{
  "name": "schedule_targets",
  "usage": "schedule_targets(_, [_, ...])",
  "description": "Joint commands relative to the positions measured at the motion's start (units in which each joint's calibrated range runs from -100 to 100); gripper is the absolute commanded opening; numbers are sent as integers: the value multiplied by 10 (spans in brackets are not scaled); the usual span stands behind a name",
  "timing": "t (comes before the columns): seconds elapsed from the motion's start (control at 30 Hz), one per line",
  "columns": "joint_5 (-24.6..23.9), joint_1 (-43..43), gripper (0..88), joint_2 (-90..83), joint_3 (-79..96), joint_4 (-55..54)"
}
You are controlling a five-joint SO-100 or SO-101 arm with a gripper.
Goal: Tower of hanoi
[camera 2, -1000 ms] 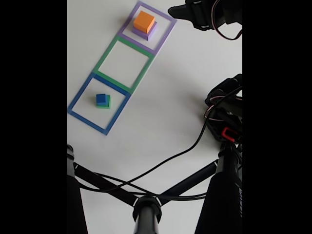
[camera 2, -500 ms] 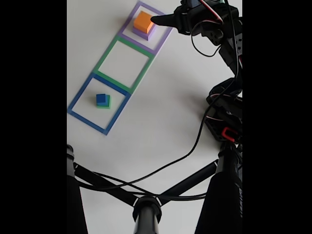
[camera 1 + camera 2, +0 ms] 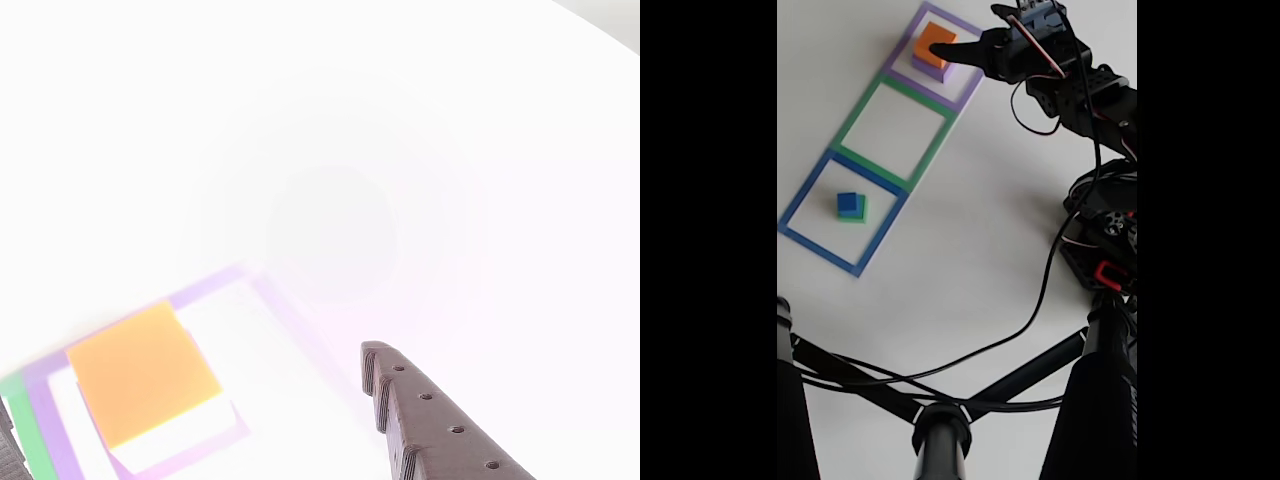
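Other view
Orange cube (image 3: pixel 140 372): low on the left, sitting on the pale-purple slab (image 3: pixel 185 437), whose washed-out edge shows under its lower right side.
Purple outline (image 3: pixel 215 285): frames the orange cube; much of it is bleached by glare.
Green outline (image 3: pixel 25 435): a strip at the far left edge, beside the purple outline, left of the orange cube.
Finger (image 3: pixel 430 425): one dark, ridged finger with small holes, rising from the bottom edge to the right of the orange cube — apart from it, its tip over the right side of the purple outline.
Jaws: cannot tell whether spread or pressed together.

Fixed view
Table (image 3: pixel 980 230): white.
Orange cube (image 3: pixel 934 44): near the top, on the slab (image 3: pixel 944 70), inside the purple outline (image 3: pixel 965 98).
Gripper (image 3: pixel 948 48): its dark tip reaches over the middle of the orange cube; the arm (image 3: pixel 1070 85) reaches in from the right.
Jaws: too dark and small to tell.
Green outline (image 3: pixel 852 128): the next square below and left of the orange cube.
Blue outline (image 3: pixel 800 197): farthest from the orange cube, lower left.
Blue cube (image 3: pixel 847 202): inside the blue outline — stacked on the green cube (image 3: pixel 855 214).
Cables (image 3: pixel 970 350): black, well below the orange cube.
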Motion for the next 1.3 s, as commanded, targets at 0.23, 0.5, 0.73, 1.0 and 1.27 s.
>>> schedule_targets(0.23, [2,-36,434,172,-7,-226])
schedule_targets(0.5, [2,-44,422,265,-38,-304])
schedule_targets(0.73, [2,-52,412,313,-88,-315])
schedule_targets(1.0, [2,-55,402,349,-109,-319])
schedule_targets(1.27, [2,-60,379,353,-106,-321])
